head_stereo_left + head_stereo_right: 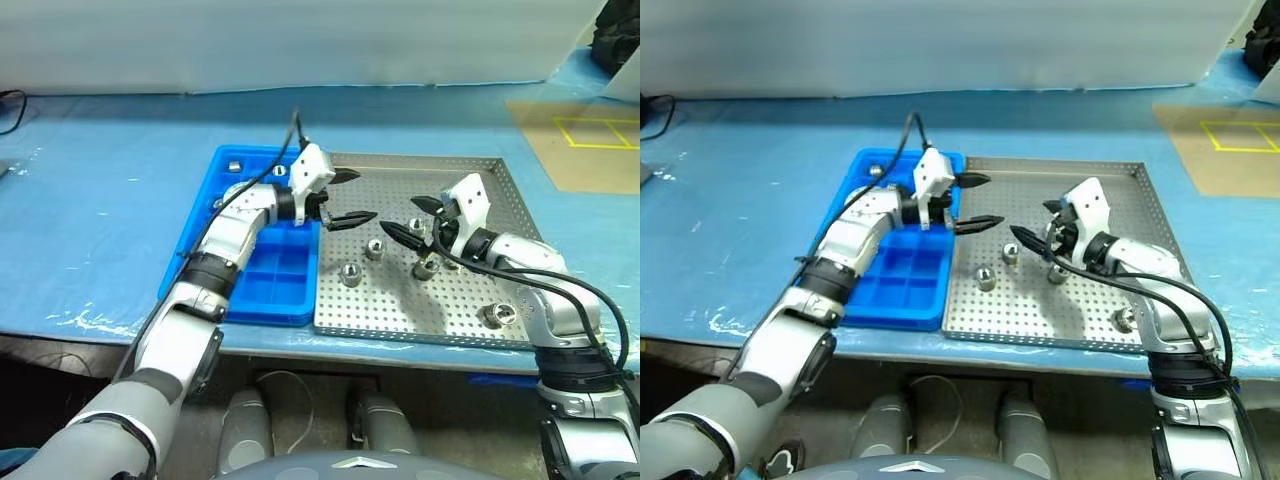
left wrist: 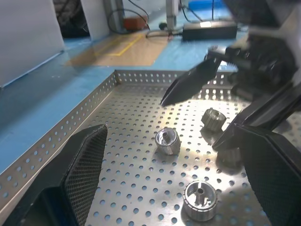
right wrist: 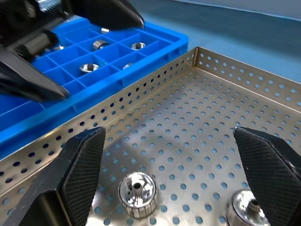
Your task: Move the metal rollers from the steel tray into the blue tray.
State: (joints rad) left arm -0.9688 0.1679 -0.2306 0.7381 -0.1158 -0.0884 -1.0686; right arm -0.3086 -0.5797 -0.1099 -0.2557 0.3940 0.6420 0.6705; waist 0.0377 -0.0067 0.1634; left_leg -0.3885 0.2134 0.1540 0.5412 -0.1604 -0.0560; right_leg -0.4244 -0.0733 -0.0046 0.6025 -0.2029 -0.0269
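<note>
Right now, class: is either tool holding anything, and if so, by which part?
Nothing is held. The left tool and the right tool both stand open and empty above the steel tray.

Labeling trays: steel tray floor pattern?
Grey steel tray floor, small round holes throughout; right wrist view.

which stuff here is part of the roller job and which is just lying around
Part of the job:
- metal rollers on the steel tray
- blue tray, some rollers already in its compartments
- left gripper, open, empty
- right gripper, open, empty

Just lying about:
- blue table cover
- brown board with yellow tape
- black cable
</note>
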